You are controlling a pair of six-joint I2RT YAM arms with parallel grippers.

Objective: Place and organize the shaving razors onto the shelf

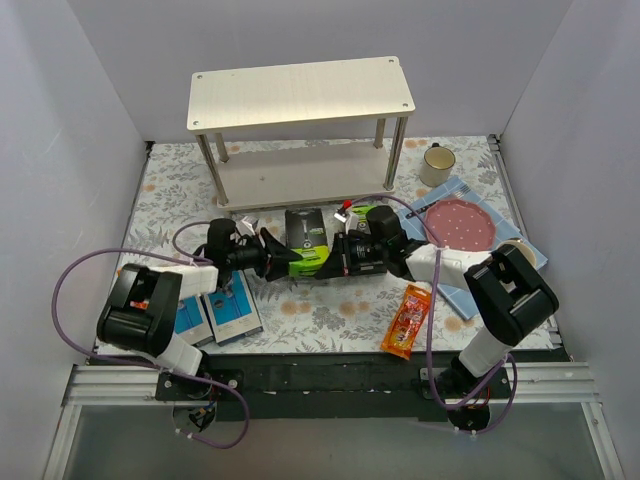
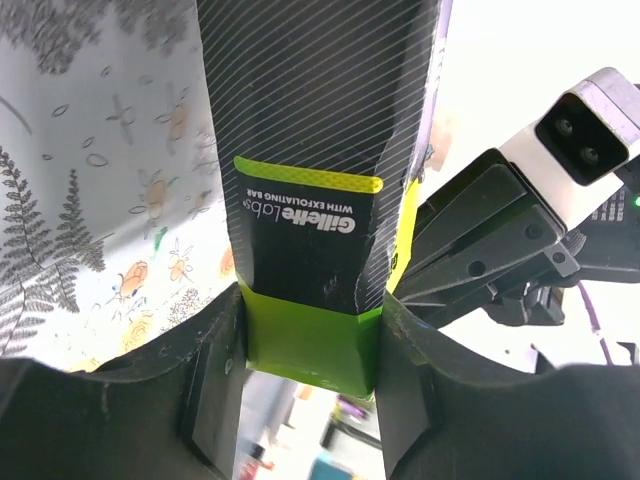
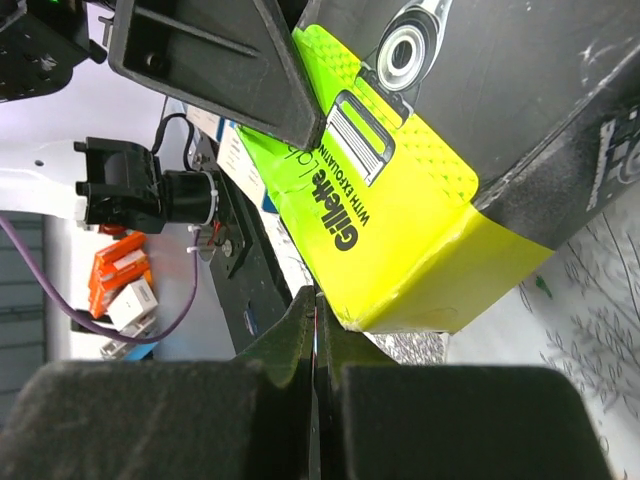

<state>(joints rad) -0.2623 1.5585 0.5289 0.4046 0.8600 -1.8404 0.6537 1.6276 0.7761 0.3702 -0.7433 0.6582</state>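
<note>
— Where's the black box (image 2: 300, 150) just now?

— Middle of the flowery mat (image 1: 170, 200), on the near side of the shelf (image 1: 300, 95) — both grippers meet at its lime-green end. The left gripper (image 2: 310, 350) has a finger (image 2: 215, 370) on each side of that green end, pinching it.

— And the right gripper (image 3: 315, 320)?

— Fingers pressed together, nothing between them. Their tips sit right by the same green end; touching or not, I can't tell.

— Is the box off the mat?

— Can't tell. From above, a black panel shows just behind the grippers, toward the shelf. That's the same box.

— The other packs?

— Two blue-and-white boxes (image 1: 232, 305) lie side by side at the near left, one partly under the left arm. An orange packet (image 1: 407, 320) lies at the near right. Behind it is a pink plate (image 1: 462, 222), with a mug (image 1: 437, 163) standing further back.
</note>
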